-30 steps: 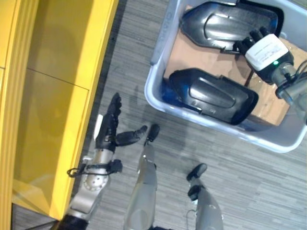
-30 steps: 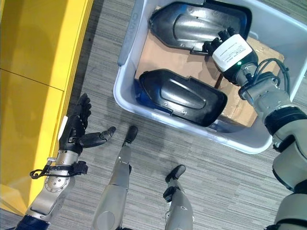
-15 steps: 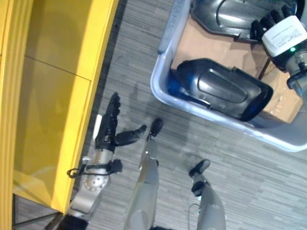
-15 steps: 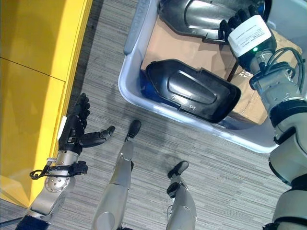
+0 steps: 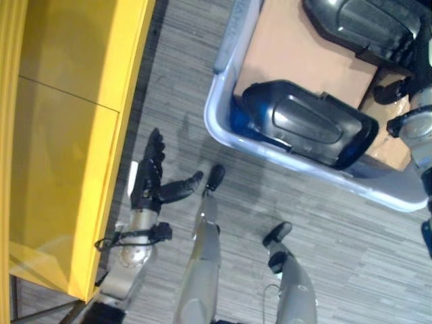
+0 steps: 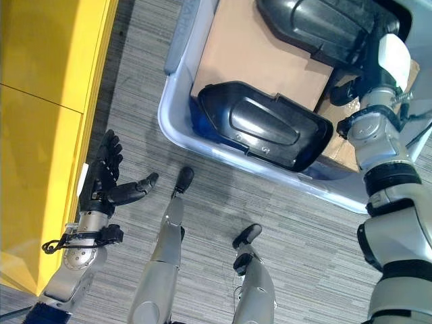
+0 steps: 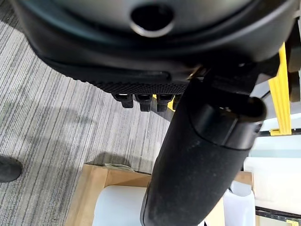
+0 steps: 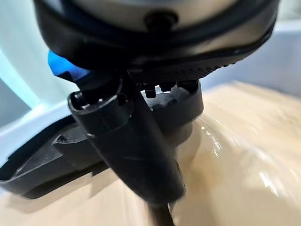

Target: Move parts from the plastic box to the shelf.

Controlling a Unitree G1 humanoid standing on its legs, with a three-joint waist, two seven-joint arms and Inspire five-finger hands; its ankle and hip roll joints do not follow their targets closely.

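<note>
Parts of dark moulded plastic lie in the plastic box (image 6: 177,115), a pale grey-blue tub standing on the striped grey carpet floor (image 6: 317,250), with brown cardboard (image 6: 256,57) lining its bottom. One nearer part (image 6: 260,131), a long black shell with a raised centre, lies along the box's near wall, and a far part (image 6: 317,27) of the same sort lies at the box's far side. The right hand (image 6: 378,50) reaches down into the box at the right end of the far part; its dark bulk and white cover sit against that part's edge, and in the right wrist view the thumb (image 8: 136,141) stands over the cardboard with the black part (image 8: 51,160) just past it. The fingers go down behind the part's edge, spread open and not curled on it. The nearer part lies apart from this hand, toward the robot's left of it. The left hand (image 5: 150,183) hangs low over the carpet, well apart from the box, beside the yellow shelf (image 5: 67,135); its fingers are straight and its thumb is stretched out sideways, holding nothing. The left wrist view shows its thumb (image 7: 202,155) and short fingertips (image 7: 141,100) over the carpet.
</note>
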